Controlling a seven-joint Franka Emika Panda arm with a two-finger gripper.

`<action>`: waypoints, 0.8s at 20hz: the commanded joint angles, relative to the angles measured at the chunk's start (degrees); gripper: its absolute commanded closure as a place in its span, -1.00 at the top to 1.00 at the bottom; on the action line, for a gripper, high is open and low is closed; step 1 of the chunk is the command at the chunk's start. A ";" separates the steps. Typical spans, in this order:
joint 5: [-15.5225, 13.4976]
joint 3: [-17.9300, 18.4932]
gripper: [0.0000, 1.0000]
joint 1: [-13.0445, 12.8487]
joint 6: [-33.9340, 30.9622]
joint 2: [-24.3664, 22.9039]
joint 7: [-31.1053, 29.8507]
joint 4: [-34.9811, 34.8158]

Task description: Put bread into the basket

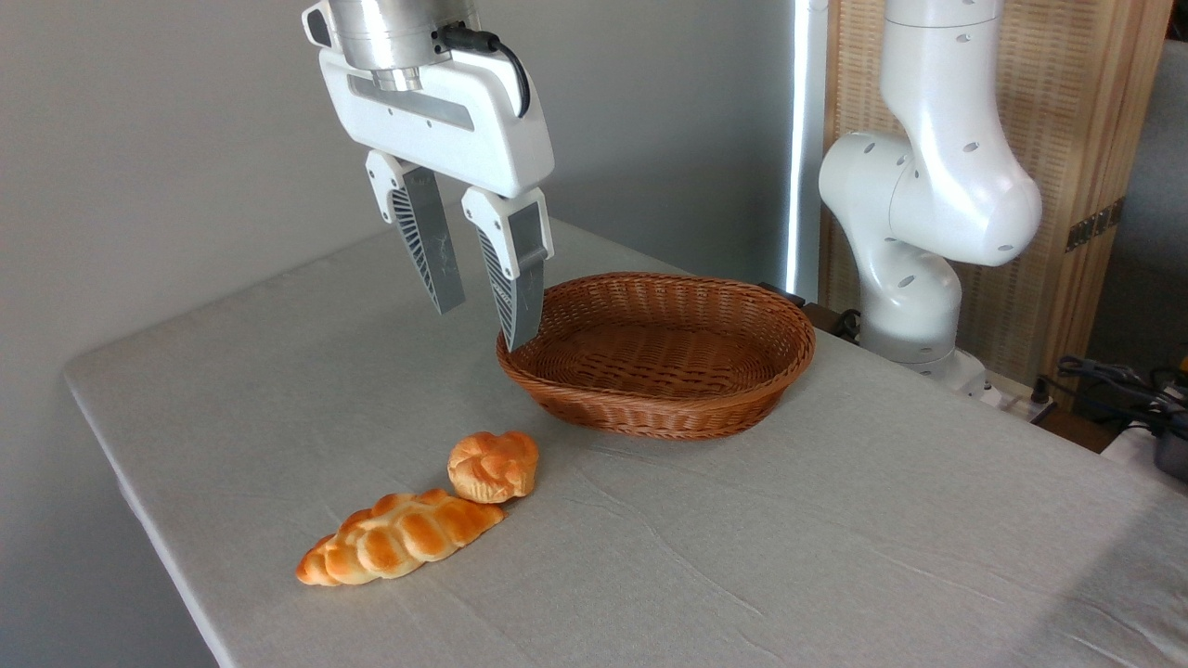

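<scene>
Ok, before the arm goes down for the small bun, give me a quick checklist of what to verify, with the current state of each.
1. Gripper holds nothing, jaws apart: ok.
2. Small bun lies on the table, nothing covering it from above: ok.
3. Bun clear of the braided loaf: not ok, the two look to be touching or nearly so; a descent may nudge the loaf.
4. Basket upright with nothing in it: ok.
5. Gripper lined up over the bun: not ok, it hangs in the air by the basket's left rim.
6. Jaw opening wide enough for the bun: cannot tell.

Grey wall [167, 139], wooden slatted screen [1067, 111], cloth-covered table [835, 538].
</scene>
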 commanded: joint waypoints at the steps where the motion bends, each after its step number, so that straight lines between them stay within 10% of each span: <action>1: 0.62 0.86 1.00 -0.19 -0.31 -0.12 0.38 -0.23; 16: 0.62 0.68 1.00 -0.71 -1.37 -1.26 0.38 -0.05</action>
